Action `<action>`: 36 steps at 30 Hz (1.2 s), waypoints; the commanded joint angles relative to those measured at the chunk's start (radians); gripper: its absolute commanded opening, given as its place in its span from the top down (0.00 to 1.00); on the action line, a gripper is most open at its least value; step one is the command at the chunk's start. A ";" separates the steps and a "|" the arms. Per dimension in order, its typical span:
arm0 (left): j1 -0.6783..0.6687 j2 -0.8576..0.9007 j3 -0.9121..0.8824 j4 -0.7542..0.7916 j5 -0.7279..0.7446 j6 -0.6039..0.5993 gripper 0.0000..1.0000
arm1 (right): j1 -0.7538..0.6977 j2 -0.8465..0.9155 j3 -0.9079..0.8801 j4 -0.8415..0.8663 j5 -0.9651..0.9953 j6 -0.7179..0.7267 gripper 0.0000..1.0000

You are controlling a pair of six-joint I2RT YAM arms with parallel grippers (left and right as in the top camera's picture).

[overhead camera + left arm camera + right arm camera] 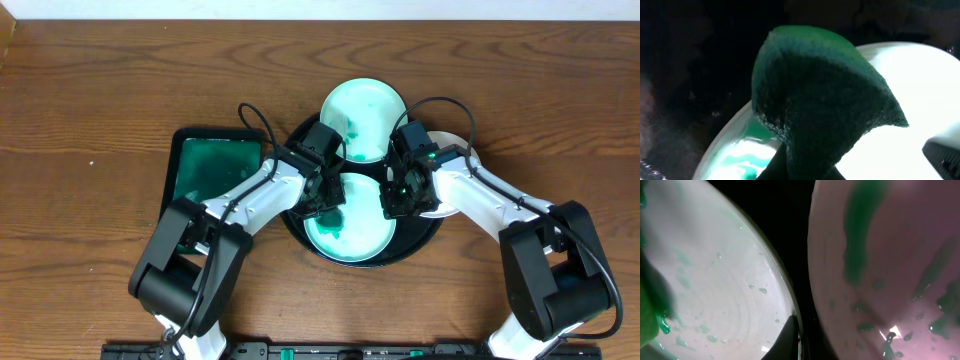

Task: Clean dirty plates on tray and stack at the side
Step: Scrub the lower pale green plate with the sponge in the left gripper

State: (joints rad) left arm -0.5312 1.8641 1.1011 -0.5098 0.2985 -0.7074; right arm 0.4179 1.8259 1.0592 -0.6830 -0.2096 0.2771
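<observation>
Risk: the left claw (326, 200), clamped on the green sponge (825, 100), could shove the plate (355, 238) against the tray (415, 240) rim or slop liquid if the right claw (400, 196) isn't pinning it. I cannot tell whether it grips. Plate sits at the tray's 6 o'clock: white, wet, teal smears, droplets.

Overhead, even bright light falls on the worktop (80, 100), sharp, with soft shadows beneath the arms. The left wrist view is dim, the sponge (825, 100) blurred and the front plate (920, 85) blown white (pure glare). The right wrist view is soft-focused, a glint on the pinkish plate (890, 255).
</observation>
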 commanded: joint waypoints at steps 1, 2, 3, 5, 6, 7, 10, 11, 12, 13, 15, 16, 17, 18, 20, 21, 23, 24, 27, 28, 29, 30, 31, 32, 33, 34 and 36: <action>-0.012 0.081 -0.009 0.028 0.078 -0.054 0.93 | -0.005 0.020 -0.011 0.008 0.052 -0.008 0.99; -0.021 0.095 -0.009 0.051 0.115 -0.053 0.93 | -0.005 0.020 -0.011 0.009 0.052 -0.008 0.99; -0.034 0.107 -0.009 0.074 0.151 -0.053 0.93 | -0.005 0.020 -0.011 0.009 0.052 -0.008 0.99; -0.063 0.137 -0.009 0.124 0.225 -0.049 0.93 | -0.005 0.020 -0.011 0.010 0.052 -0.008 0.99; -0.072 0.145 -0.009 0.135 0.245 -0.045 0.93 | -0.005 0.020 -0.011 0.009 0.052 -0.008 0.99; -0.082 0.155 -0.009 0.150 0.268 -0.037 0.93 | -0.005 0.020 -0.011 0.009 0.052 -0.008 0.99; -0.096 0.158 -0.009 0.151 0.302 -0.019 0.93 | -0.005 0.020 -0.011 0.008 0.052 -0.008 0.99; -0.096 0.154 -0.009 0.145 0.315 -0.014 0.93 | -0.005 0.020 -0.011 0.008 0.052 -0.008 0.99; -0.092 0.149 -0.009 0.126 0.319 -0.012 0.93 | -0.005 0.020 -0.011 0.008 0.052 -0.008 0.99; -0.090 0.148 -0.009 0.118 0.317 -0.011 0.93 | -0.005 0.020 -0.011 0.008 0.052 -0.008 0.99; -0.078 0.142 -0.008 0.072 0.293 -0.012 0.92 | -0.005 0.020 -0.011 0.007 0.052 -0.008 0.99; -0.071 0.135 -0.008 0.042 0.261 -0.013 0.93 | -0.005 0.020 -0.011 0.007 0.052 -0.008 0.99; -0.063 0.131 -0.007 0.008 0.216 -0.013 0.93 | -0.005 0.020 -0.011 0.007 0.052 -0.008 0.99; -0.054 0.126 -0.005 -0.031 0.163 -0.021 0.93 | -0.005 0.020 -0.011 0.007 0.052 -0.008 0.99; -0.034 0.112 0.002 -0.105 0.059 -0.057 0.93 | -0.005 0.020 -0.011 0.007 0.052 -0.008 0.99; -0.023 0.105 0.006 -0.133 0.018 -0.068 0.93 | -0.005 0.020 -0.011 0.007 0.052 -0.008 0.99; -0.006 0.095 0.013 -0.164 -0.051 -0.070 0.93 | -0.005 0.020 -0.011 0.008 0.052 -0.008 0.99; -0.001 0.092 0.016 -0.172 -0.075 -0.076 0.93 | -0.005 0.020 -0.011 0.008 0.052 -0.008 0.99; 0.014 0.092 0.023 -0.181 -0.111 -0.085 0.93 | -0.005 0.020 -0.011 0.008 0.052 -0.008 0.99; 0.016 0.092 0.023 -0.181 -0.126 -0.101 0.93 | -0.005 0.020 -0.011 0.008 0.052 -0.008 0.99; 0.016 0.092 0.023 -0.179 -0.140 -0.113 0.93 | -0.005 0.020 -0.011 0.008 0.052 -0.008 0.99; 0.016 0.092 0.023 -0.166 -0.149 -0.118 0.93 | -0.005 0.020 -0.011 0.008 0.052 -0.008 0.99; 0.016 0.092 0.023 -0.146 -0.151 -0.118 0.93 | -0.005 0.020 -0.011 0.008 0.052 -0.008 0.99; 0.014 0.092 0.023 -0.118 -0.150 -0.118 0.93 | -0.005 0.020 -0.011 0.008 0.052 -0.008 0.99; 0.012 0.092 0.023 -0.085 -0.150 -0.118 0.93 | -0.005 0.020 -0.011 0.008 0.053 -0.008 0.99; 0.007 0.092 0.022 -0.048 -0.150 -0.118 0.93 | -0.005 0.020 -0.011 0.008 0.053 -0.008 0.99; -0.015 0.093 0.022 0.023 -0.150 -0.117 0.93 | -0.005 0.020 -0.011 0.008 0.053 -0.008 0.99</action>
State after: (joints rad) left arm -0.5396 1.8999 1.1530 -0.5629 0.3069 -0.8055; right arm 0.4179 1.8259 1.0592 -0.6823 -0.2096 0.2771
